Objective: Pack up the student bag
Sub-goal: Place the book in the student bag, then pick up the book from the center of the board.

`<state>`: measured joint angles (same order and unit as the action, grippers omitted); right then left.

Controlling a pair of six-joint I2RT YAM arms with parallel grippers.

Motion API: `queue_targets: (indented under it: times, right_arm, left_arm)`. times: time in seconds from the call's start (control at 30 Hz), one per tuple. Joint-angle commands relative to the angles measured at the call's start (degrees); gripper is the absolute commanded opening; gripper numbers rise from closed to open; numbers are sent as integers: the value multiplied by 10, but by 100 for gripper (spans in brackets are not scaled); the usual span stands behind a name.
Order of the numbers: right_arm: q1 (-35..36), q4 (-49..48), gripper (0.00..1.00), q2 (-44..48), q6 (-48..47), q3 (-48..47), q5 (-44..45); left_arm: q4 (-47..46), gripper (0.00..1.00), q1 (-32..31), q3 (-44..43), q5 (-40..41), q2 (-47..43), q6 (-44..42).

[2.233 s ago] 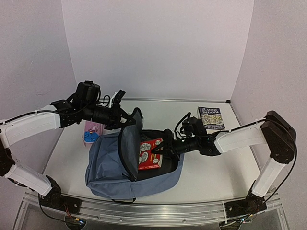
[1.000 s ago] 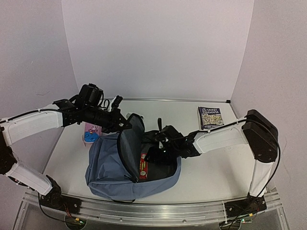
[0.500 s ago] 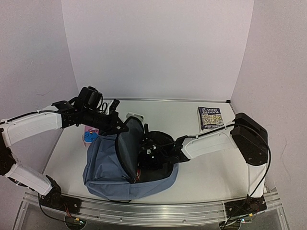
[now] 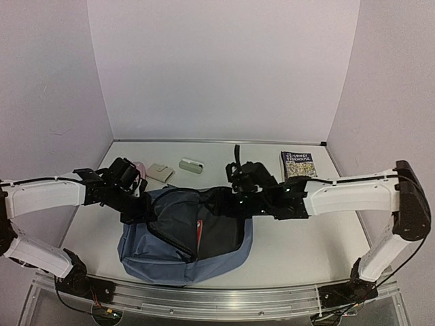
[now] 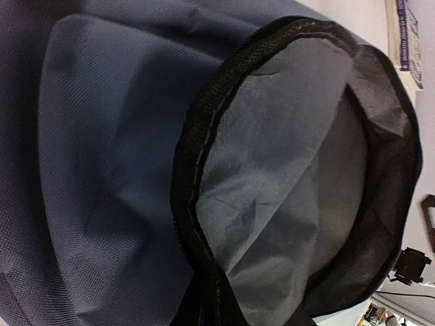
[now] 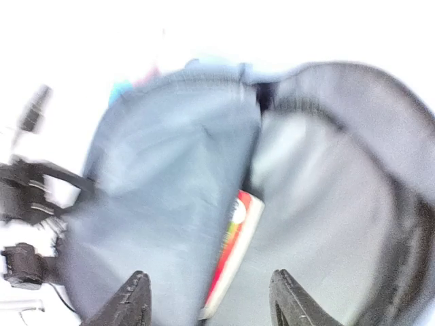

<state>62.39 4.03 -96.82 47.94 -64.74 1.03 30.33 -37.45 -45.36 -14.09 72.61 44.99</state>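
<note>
The student bag [image 4: 153,255], dusty blue, lies at the front left of the table with its main opening gaping toward the right. A red book [image 4: 199,234] stands on edge inside it and also shows in the right wrist view as the red book [image 6: 234,251] against the grey lining. My left gripper [image 4: 141,209] is shut on the black zip edge [image 5: 197,176] of the bag's flap; its fingertips show on top of the fabric. My right gripper [image 6: 209,299] hangs open just outside the bag's mouth, nothing between its fingertips [image 6: 136,288].
A second book [image 4: 299,166] lies at the back right. A small beige item [image 4: 160,172] and a grey-white item [image 4: 192,165] sit behind the bag. A pink thing [image 4: 139,166] peeks out behind the left arm.
My right gripper has let go of the red book and drawn back out of the bag. My left gripper has come down and forward, lowering the flap.
</note>
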Motion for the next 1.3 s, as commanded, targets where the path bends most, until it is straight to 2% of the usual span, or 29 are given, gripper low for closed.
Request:
queue_targets:
  times: [0.0, 0.2, 0.33, 0.47, 0.6, 0.83, 0.97, 1.27]
  right_arm:
    - [0, 62, 66, 83, -24, -16, 92]
    - [-23, 175, 81, 132, -54, -51, 174]
    - [-108, 188, 86, 178, -67, -11, 137]
    - [-187, 201, 97, 202, -102, 23, 141]
    - [-276, 211, 98, 190, -138, 45, 155]
    - [-440, 157, 98, 137, -186, 67, 65]
    - [-514, 119, 93, 93, -195, 62, 19]
    - [-606, 31, 72, -4, -188, 66, -50]
  left_arm:
    - [25, 2, 0, 27, 27, -12, 22]
    - [43, 32, 0, 42, 57, -26, 33]
    - [53, 52, 0, 34, 66, -55, 34]
    - [74, 76, 0, 12, 71, -98, 28]
    - [107, 97, 1, -31, 70, -135, 12]
    - [134, 100, 2, -95, 77, -165, -21]
    - [114, 100, 3, -103, 76, -163, -26]
    - [-2, 100, 4, -55, 44, -161, 3]
